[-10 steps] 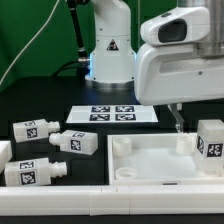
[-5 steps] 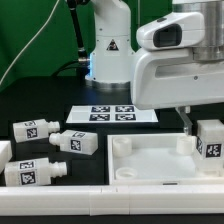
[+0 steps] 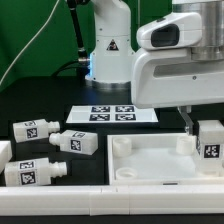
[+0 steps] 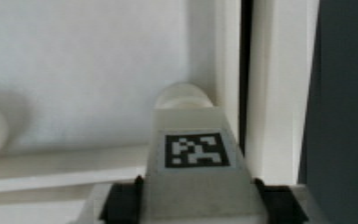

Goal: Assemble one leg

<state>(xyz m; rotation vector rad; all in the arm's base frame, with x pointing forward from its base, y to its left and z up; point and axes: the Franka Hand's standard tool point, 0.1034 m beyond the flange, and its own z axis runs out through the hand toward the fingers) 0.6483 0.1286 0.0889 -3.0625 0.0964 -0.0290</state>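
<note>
White leg [image 3: 211, 140] stands upright in the tray's [image 3: 150, 160] corner.

Gripper [image 4: 197, 203] pointing straight down near tabletop edge at the exterior view's right; fingers [image 4: 119, 205] clamped on leg [image 4: 197, 150].

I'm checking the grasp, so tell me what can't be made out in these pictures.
Wrist view: the gripper fingers are partly cut off by the picture's edge, but they visibly clamp the leg.
Exterior view: the leg runs off the exterior view's right edge, and the second finger is out of sight.
Exterior view: a white part is cut by the left edge, so it can't be identified.
</note>
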